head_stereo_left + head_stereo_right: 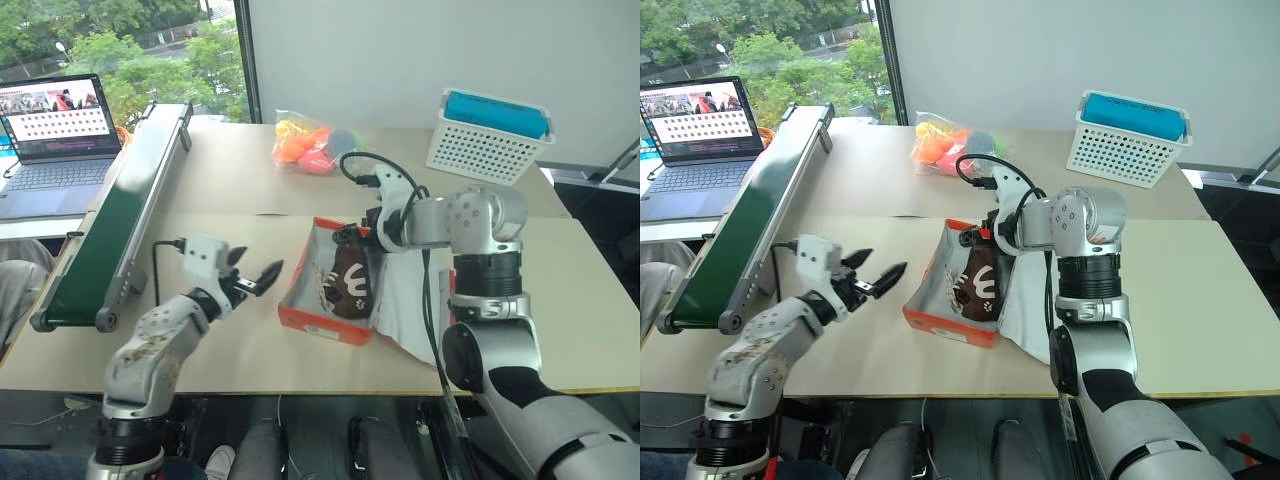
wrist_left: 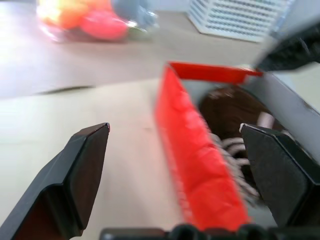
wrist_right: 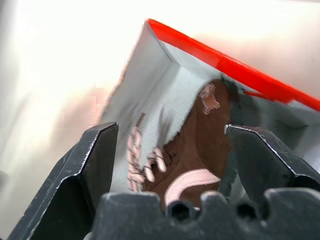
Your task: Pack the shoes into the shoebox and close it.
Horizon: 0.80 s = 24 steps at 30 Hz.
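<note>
Orange-red shoebox (image 1: 325, 318) lies open on the bench (image 1: 230, 340), long axis running away from the robot; one shoe lies lengthwise inside. Right wrist view reveals pale laces. Left pincer (image 1: 258, 279), wide, beside the shoebox; right pincer (image 3: 170, 150), wide, above it.

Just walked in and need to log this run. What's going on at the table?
A humanoid robot is packing brown shoes into an orange-red shoebox on the table. One shoe lies inside the box, whose lid is not yet closed. The right hand hangs open just above the box's far end, holding nothing. The left hand is open and empty, beside the box's left wall.
</note>
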Tool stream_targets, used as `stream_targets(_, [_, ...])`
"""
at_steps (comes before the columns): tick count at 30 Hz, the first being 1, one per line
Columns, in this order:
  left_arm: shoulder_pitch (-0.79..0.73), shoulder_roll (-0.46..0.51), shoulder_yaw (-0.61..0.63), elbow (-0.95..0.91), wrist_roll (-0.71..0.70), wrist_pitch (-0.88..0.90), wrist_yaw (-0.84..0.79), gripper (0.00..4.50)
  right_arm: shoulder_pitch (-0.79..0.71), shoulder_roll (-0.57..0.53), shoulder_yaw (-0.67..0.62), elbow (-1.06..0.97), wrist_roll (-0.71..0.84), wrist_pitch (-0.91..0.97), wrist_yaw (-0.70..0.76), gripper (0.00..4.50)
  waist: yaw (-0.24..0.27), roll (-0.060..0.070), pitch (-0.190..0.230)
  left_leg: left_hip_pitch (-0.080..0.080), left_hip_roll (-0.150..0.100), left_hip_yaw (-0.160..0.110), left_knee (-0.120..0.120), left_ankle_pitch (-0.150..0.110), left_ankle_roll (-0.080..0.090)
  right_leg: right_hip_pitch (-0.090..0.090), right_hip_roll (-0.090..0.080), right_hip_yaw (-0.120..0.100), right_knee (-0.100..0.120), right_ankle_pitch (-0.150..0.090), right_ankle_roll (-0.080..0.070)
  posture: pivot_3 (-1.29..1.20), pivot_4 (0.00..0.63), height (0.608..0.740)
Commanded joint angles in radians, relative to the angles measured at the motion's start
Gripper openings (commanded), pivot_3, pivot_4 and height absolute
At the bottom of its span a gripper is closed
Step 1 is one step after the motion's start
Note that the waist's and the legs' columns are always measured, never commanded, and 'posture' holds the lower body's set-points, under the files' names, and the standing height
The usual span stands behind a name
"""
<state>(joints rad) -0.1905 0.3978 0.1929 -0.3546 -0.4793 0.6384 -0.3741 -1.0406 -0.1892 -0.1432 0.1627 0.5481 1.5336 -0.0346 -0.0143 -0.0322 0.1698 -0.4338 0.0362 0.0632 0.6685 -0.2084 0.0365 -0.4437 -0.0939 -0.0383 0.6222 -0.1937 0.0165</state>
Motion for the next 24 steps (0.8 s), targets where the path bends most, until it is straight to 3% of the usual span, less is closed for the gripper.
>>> stream_targets(1, [0.01,0.037,0.232,0.012,-0.005,-0.035,0.104,4.5,0.012,-0.112,0.198,-0.249,-0.021,-0.344,0.31,4.07,-0.004,0.0,0.001,0.0,0.0,0.0,0.0,0.0,0.0,0.0,0.0,0.0,0.0,0.0,0.0,0.0,0.15,0.74])
stream_targets(5, [0.029,0.07,0.412,0.05,-0.01,-0.026,0.185,4.5,0.165,-0.276,0.352,-0.486,-0.078,-0.74,0.669,4.07,-0.015,0.0,0.001,-0.001,0.001,-0.001,-0.001,0.0,0.0,-0.002,0.002,0.001,-0.001,-0.001,0.002,0.0,0.15,0.74])
stream_targets(8, [0.032,0.1,0.468,0.078,-0.003,-0.013,0.216,4.5,0.277,-0.34,0.37,-0.565,-0.071,-0.859,0.804,4.07,-0.005,-0.001,0.001,0.001,0.002,-0.002,-0.001,0.0,-0.001,0.002,0.001,-0.002,-0.002,-0.001,0.002,0.0,0.15,0.74])
stream_targets(12, [0.048,0.139,0.511,0.126,0.001,0.0,0.225,4.5,0.356,-0.324,0.356,-0.56,-0.046,-0.892,0.85,4.31,0.006,-0.001,0.001,0.004,0.002,0.0,0.0,0.0,-0.002,0.005,-0.002,-0.002,-0.004,-0.001,0.003,0.0,0.15,0.74])
stream_targets(17, [0.088,0.165,0.514,0.174,0.012,-0.012,0.205,4.5,0.418,-0.303,0.444,-0.457,-0.155,-1.011,0.882,4.31,0.003,-0.002,0.001,0.004,0.007,0.002,0.0,-0.001,-0.004,0.004,0.001,-0.002,-0.009,0.003,-0.003,0.0,0.15,0.74])
stream_targets(24, [0.133,0.202,0.48,0.195,0.06,-0.004,0.2,4.5,0.421,-0.228,0.428,-0.409,-0.191,-1.013,0.828,4.31,0.0,-0.002,0.001,0.004,0.009,0.004,0.0,-0.001,-0.005,0.002,0.002,-0.001,-0.008,0.004,-0.004,0.0,0.15,0.74])
